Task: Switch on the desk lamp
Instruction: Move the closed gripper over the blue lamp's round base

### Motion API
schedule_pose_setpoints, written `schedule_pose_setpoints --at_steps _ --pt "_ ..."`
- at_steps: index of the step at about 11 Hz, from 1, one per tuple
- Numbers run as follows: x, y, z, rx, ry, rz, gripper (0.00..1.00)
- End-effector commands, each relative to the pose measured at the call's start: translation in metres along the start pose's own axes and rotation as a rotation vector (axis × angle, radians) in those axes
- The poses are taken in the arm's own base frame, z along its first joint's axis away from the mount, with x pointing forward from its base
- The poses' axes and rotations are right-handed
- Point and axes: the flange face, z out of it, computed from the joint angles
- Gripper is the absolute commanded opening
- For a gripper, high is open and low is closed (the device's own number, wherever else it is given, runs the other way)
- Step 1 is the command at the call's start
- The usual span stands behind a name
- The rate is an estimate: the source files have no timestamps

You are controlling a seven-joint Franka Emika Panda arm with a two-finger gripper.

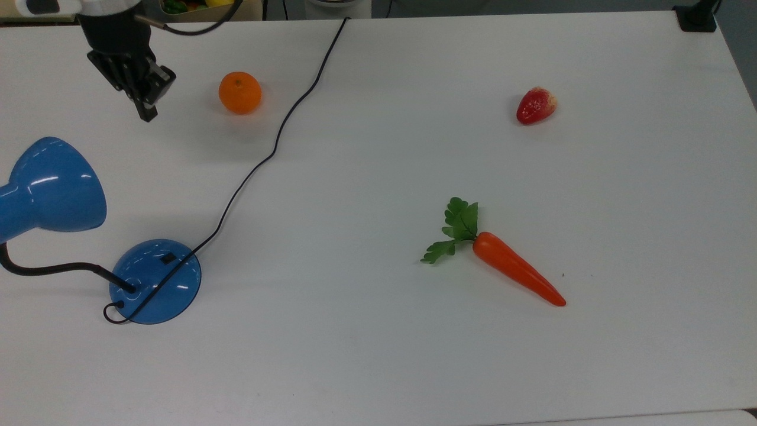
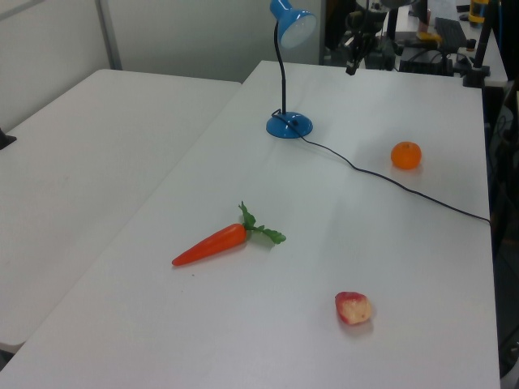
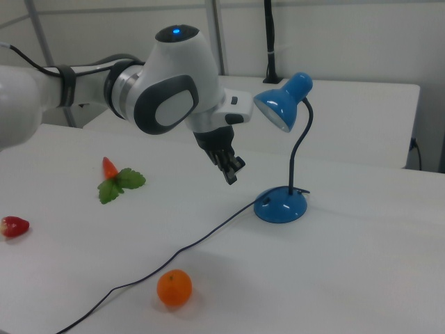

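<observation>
The blue desk lamp stands at the top view's left, its domed base [image 1: 155, 281] bearing a small black switch [image 1: 168, 258]. Its cone shade [image 1: 53, 186] hangs off a black bendy neck [image 1: 47, 270]. A thin black cord [image 1: 269, 155] crosses the base and runs to the far edge. My gripper [image 1: 146, 115] hovers beyond the lamp, above the table between shade and orange, its fingers pressed together and empty. In the right view the gripper [image 3: 231, 178] hangs left of the base [image 3: 280, 206], below the shade [image 3: 281, 104]. The left view has the gripper [image 2: 349, 70] right of the neck [image 2: 280, 73].
An orange [image 1: 239, 93] lies just right of the gripper in the top view, next to the cord. A carrot [image 1: 514, 269] and a strawberry [image 1: 536, 105] lie on the white table [image 1: 378, 355] towards the top view's right. A black clamp [image 1: 698, 18] sits at the far right corner.
</observation>
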Motion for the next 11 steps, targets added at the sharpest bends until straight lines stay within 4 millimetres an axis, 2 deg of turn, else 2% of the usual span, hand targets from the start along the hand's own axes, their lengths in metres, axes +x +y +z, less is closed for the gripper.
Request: schedule_pose_setpoints --at_steps 1,2,6,11 --pt "0.005 -0.035 0.037 0.011 0.053 0.076 0.02" --pt "0.008 -0.044 0.052 0.009 0.085 0.107 0.02" --pt "0.012 -0.051 0.084 -0.007 0.102 0.114 0.02" --pt "0.023 -0.056 0.113 -0.002 0.217 0.128 0.02"
